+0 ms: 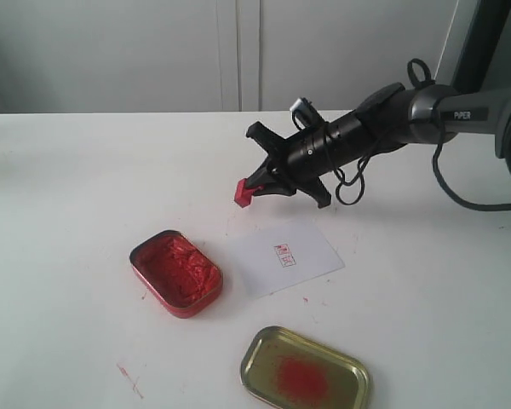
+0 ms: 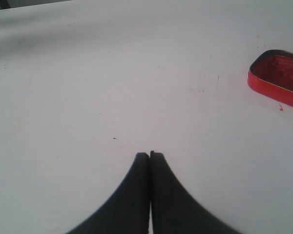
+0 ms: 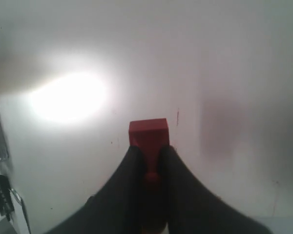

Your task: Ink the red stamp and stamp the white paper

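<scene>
Handle squeezed tight, held the red stamp (image 1: 245, 192) up in the air in the right gripper (image 1: 259, 184), just past the far corner of the white paper (image 1: 294, 256), likely so as not to smear the small red mark (image 1: 283, 255) on it. Had the open tin of red ink (image 1: 176, 273) and the gold lid (image 1: 305, 371) near the paper on the table (image 1: 68, 170), easy to reach. Held the left gripper (image 2: 150, 155) pressed together on nothing, apart from the tin, probably to stay clear.

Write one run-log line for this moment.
right tool: shut on red stamp, held aloft | left tool: shut, empty | white paper: bears red imprint
</scene>
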### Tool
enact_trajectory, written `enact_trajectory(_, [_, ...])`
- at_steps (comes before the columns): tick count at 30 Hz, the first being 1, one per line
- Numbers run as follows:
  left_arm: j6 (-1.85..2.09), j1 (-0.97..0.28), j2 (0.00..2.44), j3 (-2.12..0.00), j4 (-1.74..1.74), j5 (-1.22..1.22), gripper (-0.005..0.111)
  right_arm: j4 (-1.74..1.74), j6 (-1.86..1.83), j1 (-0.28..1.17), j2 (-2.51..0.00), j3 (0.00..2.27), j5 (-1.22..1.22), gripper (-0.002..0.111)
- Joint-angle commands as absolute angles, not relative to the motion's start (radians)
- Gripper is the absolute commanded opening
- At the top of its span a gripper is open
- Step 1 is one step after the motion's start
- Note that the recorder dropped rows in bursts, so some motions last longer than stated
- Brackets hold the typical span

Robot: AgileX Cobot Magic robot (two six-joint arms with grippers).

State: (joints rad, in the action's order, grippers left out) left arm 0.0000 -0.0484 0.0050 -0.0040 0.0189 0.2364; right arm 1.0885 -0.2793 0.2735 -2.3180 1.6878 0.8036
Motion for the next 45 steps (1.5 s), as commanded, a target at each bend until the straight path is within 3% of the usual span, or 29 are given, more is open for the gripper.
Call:
enact_trajectory(1, [0.0, -0.047, 0.0, 0.0, 0.024, 0.232, 0.0, 1.16, -0.308, 0.267, -2.346, 1.685, 0.799, 0.0])
enact_trajectory(24, [0.0, -0.047, 0.0, 0.0, 0.024, 0.232, 0.0, 1.012, -0.198, 0.267, -2.35, 1.685, 0.777, 0.001])
enact_trajectory(26, [0.0, -0.047, 0.0, 0.0, 0.024, 0.232, 0.0, 1.012, -0.195, 0.267, -2.35, 1.685, 0.775, 0.007])
enact_trajectory(30, [0.0, -0.047, 0.0, 0.0, 0.024, 0.232, 0.0, 1.014, -0.195, 0.267, -2.348, 1.685, 0.767, 0.031])
enact_trajectory(35, [0.0, -0.047, 0.0, 0.0, 0.024, 0.232, 0.0, 1.012, -0.173, 0.264, -2.316, 1.685, 0.715, 0.045])
enact_trajectory(45, [0.0, -0.047, 0.0, 0.0, 0.024, 0.232, 0.0, 0.748, 0.039, 0.239, -2.265, 1.685, 0.676, 0.047])
